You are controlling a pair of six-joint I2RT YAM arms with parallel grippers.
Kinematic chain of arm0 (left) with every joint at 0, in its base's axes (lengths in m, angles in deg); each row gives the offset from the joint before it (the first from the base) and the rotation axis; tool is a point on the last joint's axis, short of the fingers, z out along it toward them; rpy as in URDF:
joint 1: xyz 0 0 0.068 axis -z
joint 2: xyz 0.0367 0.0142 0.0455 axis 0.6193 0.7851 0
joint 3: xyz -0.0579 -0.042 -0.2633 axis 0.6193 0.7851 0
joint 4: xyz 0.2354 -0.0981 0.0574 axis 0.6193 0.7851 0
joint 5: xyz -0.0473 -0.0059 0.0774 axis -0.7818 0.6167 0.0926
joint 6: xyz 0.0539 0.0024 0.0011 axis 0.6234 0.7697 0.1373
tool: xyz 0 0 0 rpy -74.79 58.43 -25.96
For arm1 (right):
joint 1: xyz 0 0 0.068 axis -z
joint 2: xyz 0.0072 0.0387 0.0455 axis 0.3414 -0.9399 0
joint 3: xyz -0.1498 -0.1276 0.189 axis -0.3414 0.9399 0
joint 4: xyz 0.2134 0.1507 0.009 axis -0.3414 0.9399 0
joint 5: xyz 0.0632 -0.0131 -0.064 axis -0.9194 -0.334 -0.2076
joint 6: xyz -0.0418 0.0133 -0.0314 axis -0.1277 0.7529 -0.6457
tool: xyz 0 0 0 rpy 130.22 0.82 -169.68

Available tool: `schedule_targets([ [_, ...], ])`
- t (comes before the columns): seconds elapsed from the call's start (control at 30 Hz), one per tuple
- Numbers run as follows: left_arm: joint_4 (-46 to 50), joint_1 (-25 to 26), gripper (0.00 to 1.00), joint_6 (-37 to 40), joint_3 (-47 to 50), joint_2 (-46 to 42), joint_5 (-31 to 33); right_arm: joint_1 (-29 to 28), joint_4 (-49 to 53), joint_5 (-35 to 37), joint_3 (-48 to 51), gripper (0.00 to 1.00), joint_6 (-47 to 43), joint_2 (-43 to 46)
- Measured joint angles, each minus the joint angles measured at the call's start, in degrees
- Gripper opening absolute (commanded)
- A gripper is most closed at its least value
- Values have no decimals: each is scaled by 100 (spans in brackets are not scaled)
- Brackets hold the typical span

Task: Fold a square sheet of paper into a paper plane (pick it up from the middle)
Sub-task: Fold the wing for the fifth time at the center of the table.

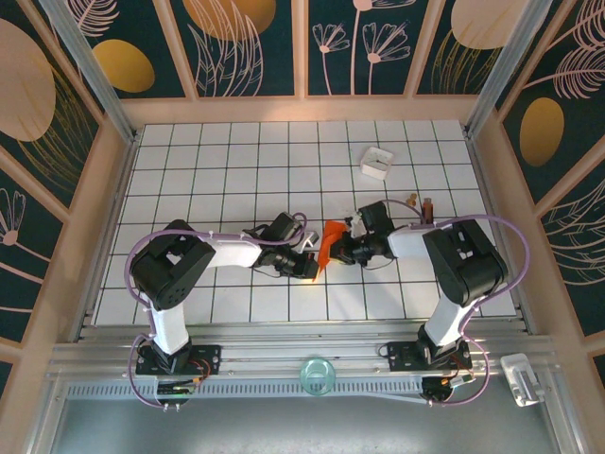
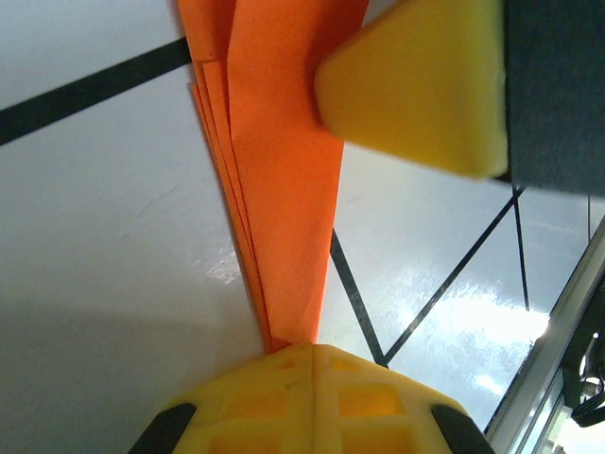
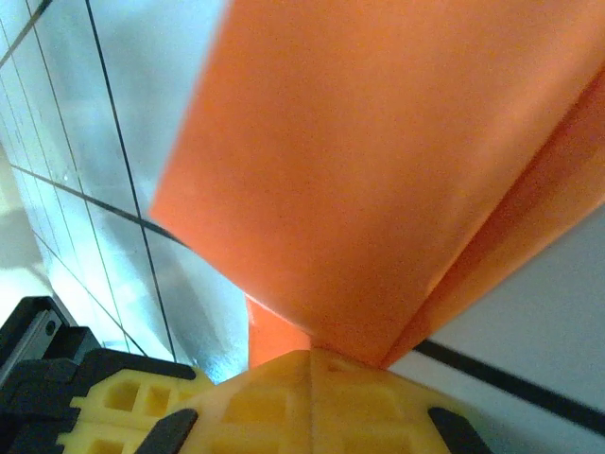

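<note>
Gleaming white grid table [image 1: 236, 161], floral walls [image 1: 248, 43]

Small white box [image 1: 375, 163] far right; brown item [image 1: 427, 208] nearer.

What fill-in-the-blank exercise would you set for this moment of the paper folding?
The folded paper is ___ in colour.
The left gripper and the right gripper are both ___ on that paper.
The small white box lies on the gridded table, on the ___ arm's side.
Missing words: orange; shut; right.
</note>
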State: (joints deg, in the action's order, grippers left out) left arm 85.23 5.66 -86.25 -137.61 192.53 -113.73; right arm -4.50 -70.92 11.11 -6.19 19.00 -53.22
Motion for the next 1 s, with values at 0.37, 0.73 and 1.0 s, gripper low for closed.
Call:
schedule_targets([
  [0.37,-20,0,0,81,9,0,0,332,195,-151,-264,1,-87,-223],
  [0.73,-35,0,0,125,20,2,-2,643,306,-505,-560,1,-79,-535],
  [1.0,-63,-11,0,127,33,7,-39,839,367,-702,-809,1,-79,-765],
])
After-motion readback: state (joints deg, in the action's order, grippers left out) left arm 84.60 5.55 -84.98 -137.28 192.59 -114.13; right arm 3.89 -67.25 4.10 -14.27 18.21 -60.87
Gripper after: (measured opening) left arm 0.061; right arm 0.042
